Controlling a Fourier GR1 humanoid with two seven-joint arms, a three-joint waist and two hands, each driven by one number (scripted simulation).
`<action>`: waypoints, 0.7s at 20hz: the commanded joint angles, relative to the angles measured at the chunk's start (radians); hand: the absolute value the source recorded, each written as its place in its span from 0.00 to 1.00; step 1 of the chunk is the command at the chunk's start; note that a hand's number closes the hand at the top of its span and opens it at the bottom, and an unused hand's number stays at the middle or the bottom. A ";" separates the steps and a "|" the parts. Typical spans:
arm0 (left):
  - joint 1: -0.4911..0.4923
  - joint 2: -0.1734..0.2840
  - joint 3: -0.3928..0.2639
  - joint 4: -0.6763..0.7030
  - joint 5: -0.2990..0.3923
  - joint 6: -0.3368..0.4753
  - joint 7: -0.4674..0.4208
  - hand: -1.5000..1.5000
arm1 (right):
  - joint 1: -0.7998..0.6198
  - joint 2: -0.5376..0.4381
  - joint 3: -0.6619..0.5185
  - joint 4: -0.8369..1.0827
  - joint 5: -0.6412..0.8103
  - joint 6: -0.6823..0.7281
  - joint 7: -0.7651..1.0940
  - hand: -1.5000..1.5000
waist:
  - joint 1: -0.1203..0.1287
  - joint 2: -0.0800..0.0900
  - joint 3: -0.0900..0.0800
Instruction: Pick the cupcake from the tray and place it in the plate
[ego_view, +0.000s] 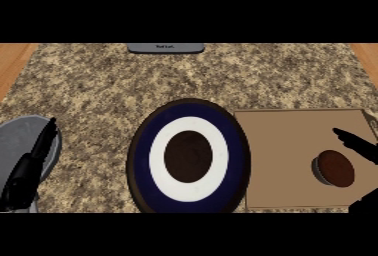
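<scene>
The cupcake (334, 169) sits on the tray (288, 150), toward its right side, well clear of the tray's rim and not yet lifted. My right hand (359, 145) enters from the right edge of the head view; one finger extends straight toward the upper left, its tip above and just beside the cupcake, and a second dark portion of the hand shows at the tray's lower right corner. The fingers are spread and straight, holding nothing; no contact with the cupcake is visible. My left hand (29, 167) rests at the left edge, fingers straight and together, also holding nothing. The plate (188, 156), dark-rimmed with a white ring and a dark centre, lies immediately left of the tray, its rim touching or nearly touching the tray's edge. A grey object (165, 47) lies at the far edge of the granite counter (103, 90), well apart from the work area. Hazards, as I judge them: most of my right hand is out of view, so thumb placement cannot be confirmed; closing off-centre could push the cupcake sideways across the tray rather than enclose it. Closing on the top alone could tip it. During transfer, a low carry could catch the tray's left rim or the plate's rim. Release short of the plate's centre risks leaving the cupcake tilted on the rim.
</scene>
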 joint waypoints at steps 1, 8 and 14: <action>0.033 -0.009 0.029 -0.054 -0.017 -0.037 0.011 0.50 | -0.043 0.023 -0.028 0.056 0.056 0.034 -0.012 0.00 | 0.002 0.000 0.000; 0.010 -0.074 0.026 -0.066 -0.075 -0.026 0.037 0.50 | -0.019 0.084 -0.020 0.082 0.152 0.010 -0.097 0.00 | -0.001 0.000 0.000; -0.009 -0.095 0.015 -0.090 -0.098 -0.023 0.085 0.50 | -0.042 0.132 -0.031 0.122 0.160 -0.029 -0.173 1.00 | 0.000 -0.001 0.000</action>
